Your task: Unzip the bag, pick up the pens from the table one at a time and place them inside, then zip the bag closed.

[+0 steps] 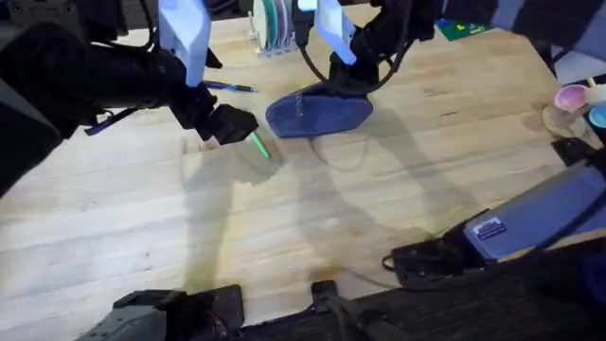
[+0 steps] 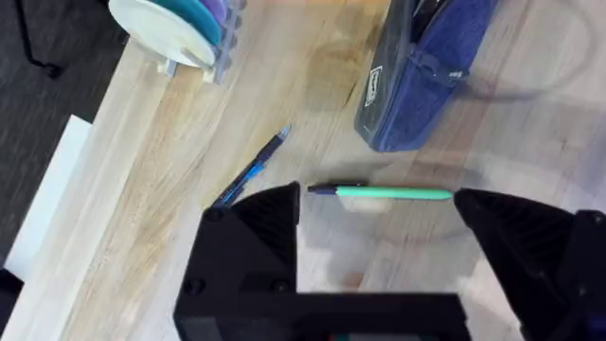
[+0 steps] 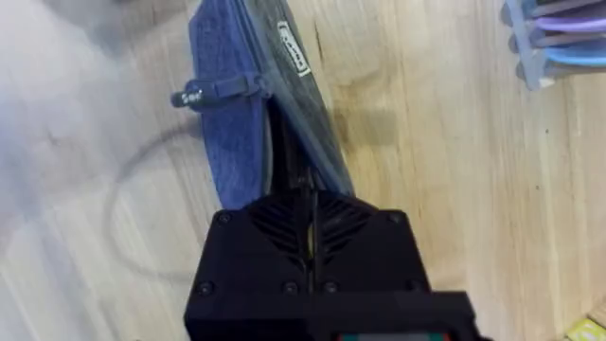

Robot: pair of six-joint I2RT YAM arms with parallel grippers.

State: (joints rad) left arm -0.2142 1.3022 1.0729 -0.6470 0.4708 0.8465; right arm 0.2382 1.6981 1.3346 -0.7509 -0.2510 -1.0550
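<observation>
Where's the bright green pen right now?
The bright green pen lies flat on the light-wood table, between the left gripper's open fingers. In the overhead view it is just left of the blue-grey fabric pouch.

A blue-grey bag point(image 1: 317, 112), a bright green pen point(image 2: 393, 193) and a dark blue pen point(image 2: 252, 170) lie on the pale, plank-striped wood table point(image 1: 312, 218).

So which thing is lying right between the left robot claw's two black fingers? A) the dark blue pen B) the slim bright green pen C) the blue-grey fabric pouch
B: in the left wrist view the slim bright green pen lies on the wooden table between the left gripper's open fingers, while the dark blue pen lies off to one side.
</observation>
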